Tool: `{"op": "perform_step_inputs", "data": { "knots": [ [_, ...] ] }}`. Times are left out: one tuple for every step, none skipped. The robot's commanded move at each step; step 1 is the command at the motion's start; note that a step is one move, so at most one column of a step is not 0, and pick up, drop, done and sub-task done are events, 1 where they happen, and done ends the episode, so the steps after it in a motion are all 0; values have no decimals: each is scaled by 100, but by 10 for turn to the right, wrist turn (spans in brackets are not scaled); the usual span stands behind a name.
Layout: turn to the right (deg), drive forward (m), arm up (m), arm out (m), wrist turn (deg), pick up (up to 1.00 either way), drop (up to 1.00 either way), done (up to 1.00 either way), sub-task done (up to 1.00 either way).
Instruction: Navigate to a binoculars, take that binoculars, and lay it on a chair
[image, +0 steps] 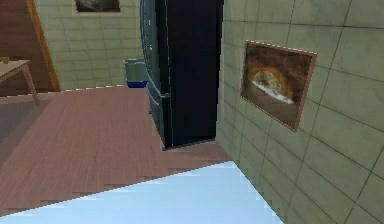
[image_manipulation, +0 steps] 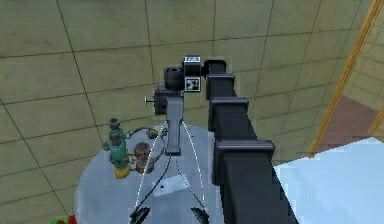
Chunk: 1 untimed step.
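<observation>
- At the round table (image_manipulation: 95, 185), the gripper (image_manipulation: 170, 210) hangs from the dark arm (image_manipulation: 235, 140); I cannot tell whether it holds anything
- near it on the tabletop: a green bottle (image_manipulation: 118, 150); a brown blob (image_manipulation: 143, 153) (I cannot tell which shape is the binoculars)
- ahead: a dark cabinet (image: 185, 70); a framed picture (image: 277, 82) on the tiled wall (image: 340, 60)

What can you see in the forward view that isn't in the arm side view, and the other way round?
Forward view: a tall dark fridge, a framed picture on the wall, a blue bin and a wooden table.
Arm side view: the arm reaching over a round table, with a small green thing on it.
Both: a tiled wall and a white surface low down, though I cannot tell if it is the same one.
</observation>
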Motion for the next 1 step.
{"op": "perform_step_inputs", "data": {
  "knots": [
    [0,0,0,0,450,0,0,0,0]
  ]
}}
